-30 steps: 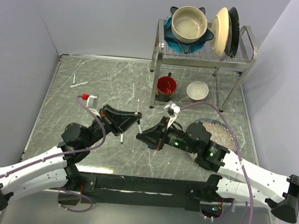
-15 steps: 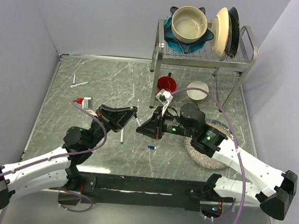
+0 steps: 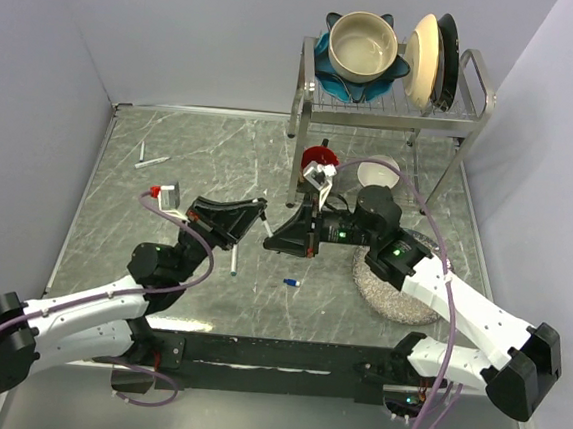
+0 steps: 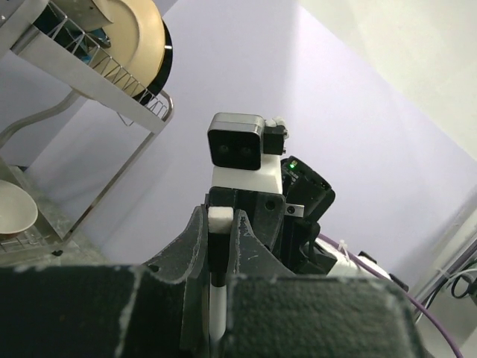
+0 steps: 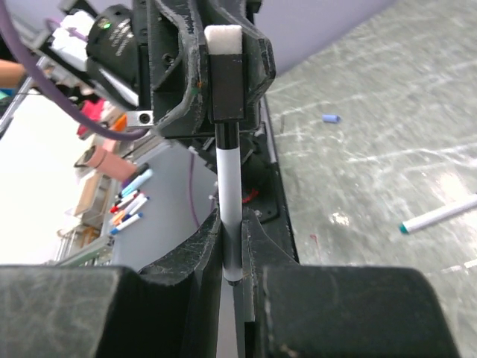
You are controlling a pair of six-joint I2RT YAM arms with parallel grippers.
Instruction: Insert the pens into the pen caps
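Your left gripper (image 4: 218, 246) is pinched on the black, white-tipped cap end of a pen (image 5: 229, 179), held in the air above the table (image 3: 212, 143). Your right gripper (image 5: 232, 239) faces it, pressed together on the pen's white barrel. Capping looks under way, so next push the two straight together, in line. A spare pen (image 3: 152, 162), another pen (image 3: 233, 260) and a blue cap (image 3: 290, 282) wait below; the red cup (image 3: 320, 161) stands behind, well apart.
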